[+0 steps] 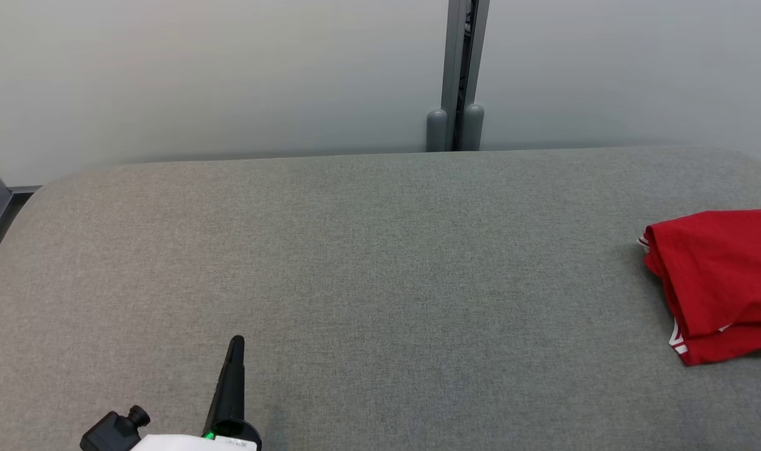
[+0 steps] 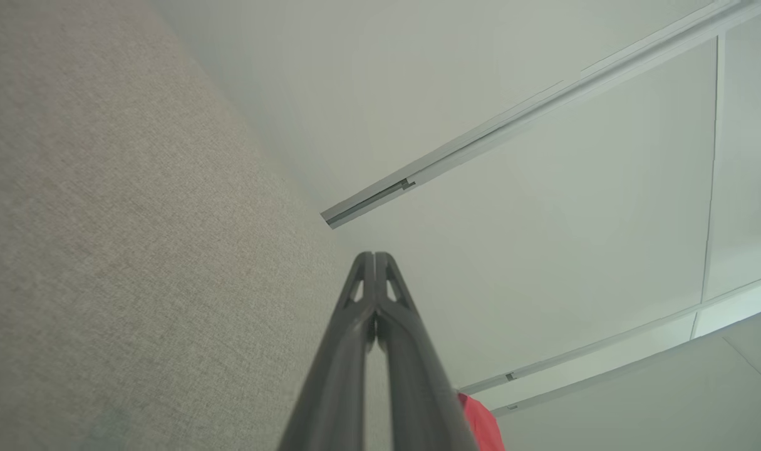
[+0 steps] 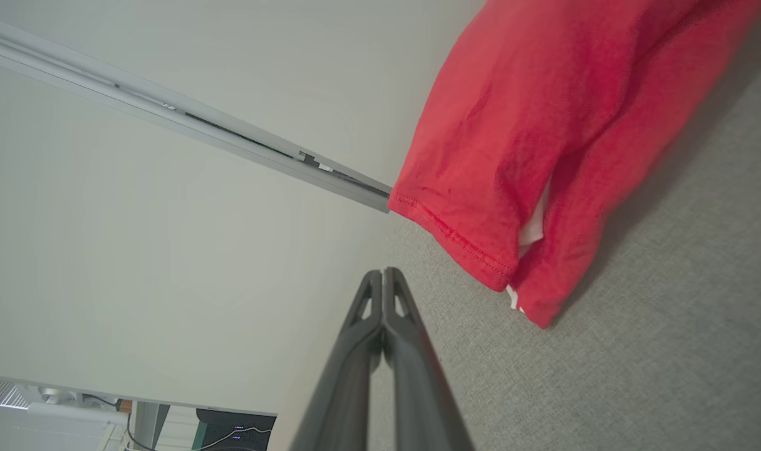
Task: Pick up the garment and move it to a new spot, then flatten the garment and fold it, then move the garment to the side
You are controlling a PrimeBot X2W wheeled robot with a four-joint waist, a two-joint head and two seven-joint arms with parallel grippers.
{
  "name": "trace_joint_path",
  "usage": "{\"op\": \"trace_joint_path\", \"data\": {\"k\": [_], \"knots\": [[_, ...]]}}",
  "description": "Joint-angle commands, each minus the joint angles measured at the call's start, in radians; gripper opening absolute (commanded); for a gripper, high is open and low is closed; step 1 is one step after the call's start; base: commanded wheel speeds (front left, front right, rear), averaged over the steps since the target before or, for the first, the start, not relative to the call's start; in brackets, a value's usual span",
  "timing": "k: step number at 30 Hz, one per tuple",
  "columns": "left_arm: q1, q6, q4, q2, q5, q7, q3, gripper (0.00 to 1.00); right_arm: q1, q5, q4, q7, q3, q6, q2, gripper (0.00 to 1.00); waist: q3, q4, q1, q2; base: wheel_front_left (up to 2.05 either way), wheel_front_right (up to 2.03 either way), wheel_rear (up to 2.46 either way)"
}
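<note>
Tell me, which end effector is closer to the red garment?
The right end effector, just beside the red garment; the left end effector is far from it.

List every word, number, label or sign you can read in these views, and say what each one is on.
No text can be read outright.
Grey marking on the pale forearm, head view: too small and blurred to read.
White marks at the edge of the red garment: partly folded under, not legible as lettering.
</note>
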Motion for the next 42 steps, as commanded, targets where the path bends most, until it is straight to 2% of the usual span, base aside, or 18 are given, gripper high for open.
{"op": "trace_joint_path", "data": {"k": [1,42], "knots": [[-0.026,-0.009,-0.010,0.001,-0.015,-0.003,0.005,0.00,-0.016,0.021,-0.001,0.011,-0.014,0.000,-0.012,0.00,0.000,0.000,0.0000,0.0000,0.00,0.00,0.00],[-0.026,-0.079,-0.012,-0.064,-0.283,-0.006,0.002,0.00,-0.078,0.350,0.079,0.218,-0.185,0.000,-0.024,0.00,0.001,-0.006,0.0000,0.0000,0.00,0.00,0.00]]}}
